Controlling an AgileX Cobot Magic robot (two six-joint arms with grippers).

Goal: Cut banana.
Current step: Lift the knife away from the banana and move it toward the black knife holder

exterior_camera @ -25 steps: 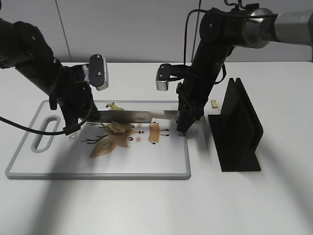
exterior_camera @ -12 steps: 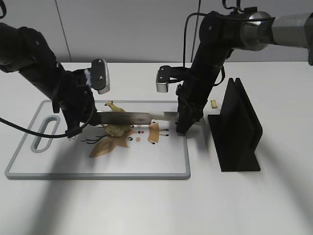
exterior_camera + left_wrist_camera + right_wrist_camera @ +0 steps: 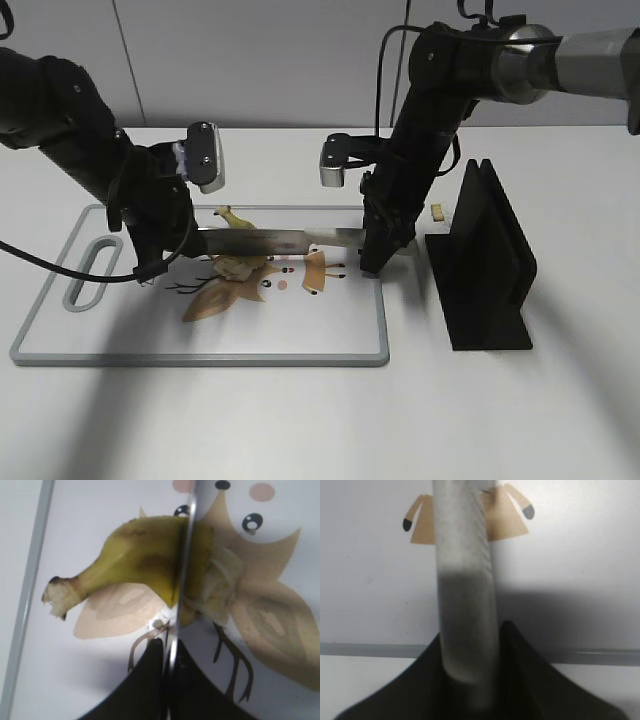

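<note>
A yellow banana (image 3: 234, 264) lies on the white cutting board (image 3: 300, 335); its stem end (image 3: 232, 216) shows behind the blade. A long knife (image 3: 270, 238) spans the board horizontally over the banana. My left gripper (image 3: 188, 242) is shut on the blade's tip end. My right gripper (image 3: 374, 258) is shut on the knife's handle. In the left wrist view the blade (image 3: 185, 555) runs edge-on across the banana (image 3: 140, 560), with mashed flesh to its right, and my fingers (image 3: 169, 655) pinch the blade. In the right wrist view my fingers (image 3: 470, 636) clamp the grey handle (image 3: 462, 570).
A black knife stand (image 3: 485, 260) stands right of the board, close to my right arm. A small banana bit (image 3: 437, 211) lies on the table behind it. The board carries a printed cartoon deer (image 3: 225, 295) and has a handle slot (image 3: 90, 270) at its left.
My left arm shifted slightly down a second ago, with the blade pressed onto the banana. Over the last half second almost nothing has moved.
</note>
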